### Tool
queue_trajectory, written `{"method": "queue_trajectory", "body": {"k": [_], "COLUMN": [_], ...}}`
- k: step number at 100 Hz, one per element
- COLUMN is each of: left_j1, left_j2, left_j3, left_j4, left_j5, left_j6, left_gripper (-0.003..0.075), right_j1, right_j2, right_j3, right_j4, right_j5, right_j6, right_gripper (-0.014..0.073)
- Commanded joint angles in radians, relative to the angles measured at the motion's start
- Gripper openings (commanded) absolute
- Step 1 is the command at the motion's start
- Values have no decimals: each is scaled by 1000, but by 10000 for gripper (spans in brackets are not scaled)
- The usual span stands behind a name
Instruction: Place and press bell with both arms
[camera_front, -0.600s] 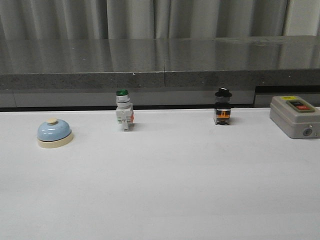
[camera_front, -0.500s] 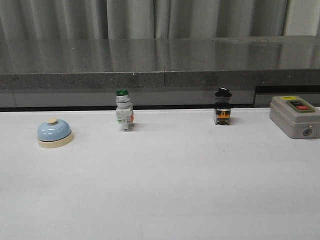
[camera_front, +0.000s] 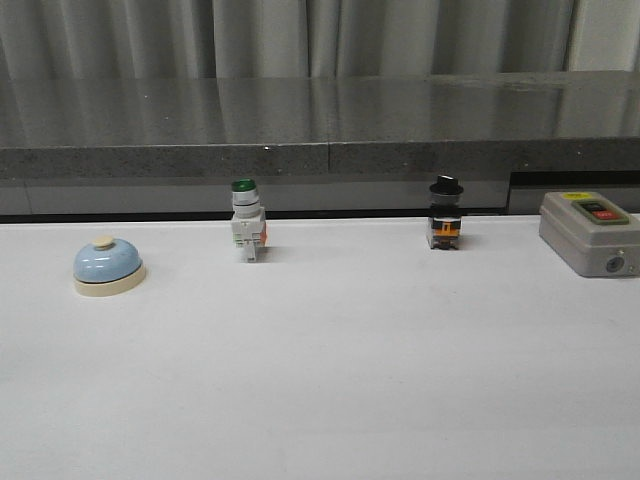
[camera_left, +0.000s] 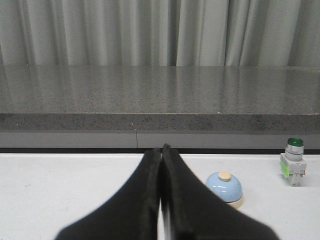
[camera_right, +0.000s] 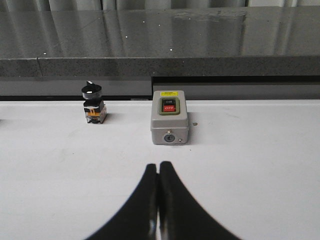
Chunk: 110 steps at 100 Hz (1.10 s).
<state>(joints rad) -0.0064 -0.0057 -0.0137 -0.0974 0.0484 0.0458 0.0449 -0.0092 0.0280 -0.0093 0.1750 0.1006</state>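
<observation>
The bell (camera_front: 108, 267), a light-blue dome with a cream base ring and cream button, sits at the left of the white table. In the left wrist view the bell (camera_left: 224, 186) lies beyond and to one side of my left gripper (camera_left: 161, 150), which is shut and empty, apart from the bell. My right gripper (camera_right: 158, 166) is shut and empty above bare table, short of the grey box. Neither arm shows in the front view.
A green-capped white push-button switch (camera_front: 246, 222) and a black-knobbed switch (camera_front: 445, 215) stand at the table's back. A grey box with red and green buttons (camera_front: 590, 233) sits at the back right. A dark stone ledge (camera_front: 320, 130) runs behind the table.
</observation>
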Motion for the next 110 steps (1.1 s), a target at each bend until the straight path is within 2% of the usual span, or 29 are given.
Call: {"method": "queue_trajectory", "body": {"k": [1, 39, 88, 102, 110], "left_j1": [3, -5, -95, -95, -95], "left_j2": [-2, 277, 904, 1080, 1175], "left_j3": [-72, -328, -771, -857, -898], "left_j4": [-10, -5, -7, -39, -42], "left_j5": [-40, 26, 362, 379, 380], "left_j6": [-4, -4, -4, -4, -2], "left_gripper": [-19, -19, -18, -15, 34], "right_j1": [-7, -7, -7, -7, -7], "right_j2": [-9, -9, -9, -9, -9], "right_j3": [-1, -1, -1, -1, -1], "right_j4": [-12, -12, -12, -12, -12], "right_j5": [-74, -74, -74, -74, -74], "right_j6": [0, 0, 0, 0, 0], "right_gripper": [-68, -68, -68, -68, -68]}}
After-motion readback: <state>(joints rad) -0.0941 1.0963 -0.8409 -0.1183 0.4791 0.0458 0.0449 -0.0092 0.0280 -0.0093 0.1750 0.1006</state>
